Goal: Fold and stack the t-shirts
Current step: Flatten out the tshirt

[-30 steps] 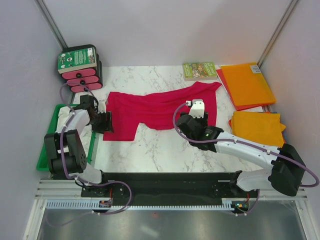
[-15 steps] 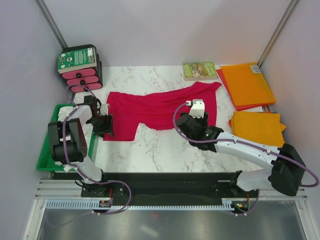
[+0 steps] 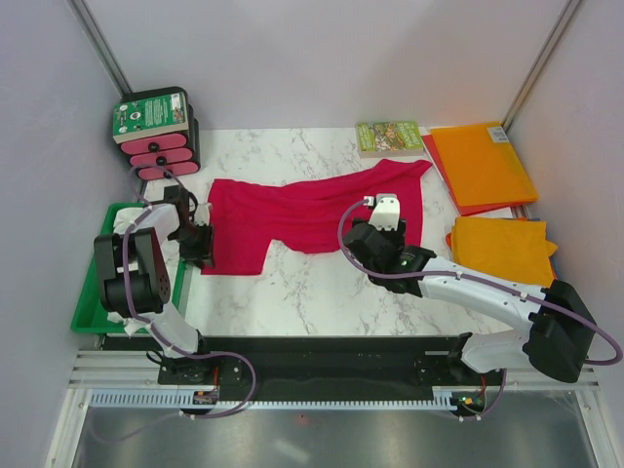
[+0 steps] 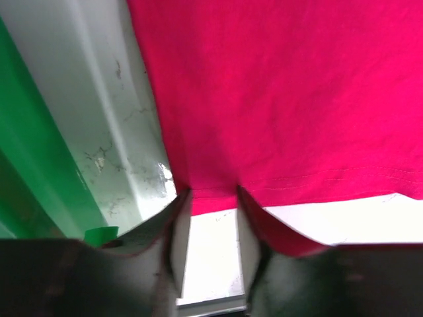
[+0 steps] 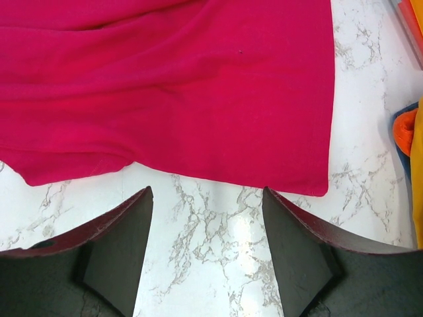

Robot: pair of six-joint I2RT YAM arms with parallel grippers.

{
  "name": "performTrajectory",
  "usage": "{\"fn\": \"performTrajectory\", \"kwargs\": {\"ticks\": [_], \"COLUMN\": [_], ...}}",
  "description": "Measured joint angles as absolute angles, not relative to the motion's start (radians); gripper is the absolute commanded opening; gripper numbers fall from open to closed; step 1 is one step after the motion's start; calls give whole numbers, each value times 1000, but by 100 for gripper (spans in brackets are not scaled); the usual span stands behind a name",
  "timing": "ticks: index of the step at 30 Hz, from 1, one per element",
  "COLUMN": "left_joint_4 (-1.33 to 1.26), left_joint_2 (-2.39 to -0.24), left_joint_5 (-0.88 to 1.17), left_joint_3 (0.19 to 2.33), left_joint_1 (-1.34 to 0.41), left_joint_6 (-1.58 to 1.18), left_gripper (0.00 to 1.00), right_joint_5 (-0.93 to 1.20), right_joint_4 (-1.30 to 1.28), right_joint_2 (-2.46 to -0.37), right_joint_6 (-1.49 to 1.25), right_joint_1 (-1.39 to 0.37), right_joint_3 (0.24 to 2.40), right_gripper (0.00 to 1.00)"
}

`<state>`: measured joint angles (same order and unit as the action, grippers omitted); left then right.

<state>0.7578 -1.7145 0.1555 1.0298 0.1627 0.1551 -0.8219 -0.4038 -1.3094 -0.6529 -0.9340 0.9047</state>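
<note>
A crimson red t-shirt (image 3: 302,210) lies spread and wrinkled across the marble table. My left gripper (image 3: 202,246) is low at its near-left corner. In the left wrist view the jaws (image 4: 210,195) stand a narrow gap apart, with their tips at the red hem (image 4: 277,86). My right gripper (image 3: 382,222) hovers at the shirt's near-right edge. In the right wrist view it (image 5: 206,191) is wide open and empty over bare marble, just short of the hem (image 5: 172,86). Orange shirts lie at the right, one flat (image 3: 483,161) and one folded (image 3: 502,249). A white cloth (image 3: 125,226) shows in the tray, mostly hidden by the left arm.
A green tray (image 3: 97,297) stands at the left edge and also shows in the left wrist view (image 4: 33,165). A black and pink box (image 3: 156,132) stands at the back left. A green-covered book (image 3: 388,136) lies at the back. Grey walls close both sides.
The left gripper has come down a little and shifted slightly nearer at the shirt's corner. The right arm and the shirt have not moved.
</note>
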Motion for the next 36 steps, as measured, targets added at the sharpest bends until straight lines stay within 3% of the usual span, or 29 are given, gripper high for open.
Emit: {"fn": "performTrajectory", "kwargs": {"ticks": [6, 10, 19, 21, 33, 36], "left_joint_4": [765, 766, 762, 764, 762, 769], "left_joint_2": [-1715, -1716, -1726, -1726, -1688, -1641], "left_joint_5": [143, 130, 76, 76, 158, 232], "left_joint_3": [1029, 1028, 1029, 1029, 1010, 1009], "left_joint_1": [161, 157, 158, 160, 162, 162], "left_joint_6": [159, 162, 189, 194, 215, 213], "left_gripper": [50, 45, 6, 2, 2, 2], "right_joint_5": [-822, -822, -822, -822, -813, -757], "right_joint_4": [-404, -404, -404, -405, -399, -390], "right_joint_2": [-1309, -1308, -1285, -1282, -1269, -1242], "right_joint_6": [-660, -664, -667, -667, -686, -725], "right_joint_1": [-934, -934, -934, -934, -925, -864], "right_joint_3": [905, 905, 905, 905, 873, 803], "right_gripper": [75, 75, 76, 76, 70, 62]}}
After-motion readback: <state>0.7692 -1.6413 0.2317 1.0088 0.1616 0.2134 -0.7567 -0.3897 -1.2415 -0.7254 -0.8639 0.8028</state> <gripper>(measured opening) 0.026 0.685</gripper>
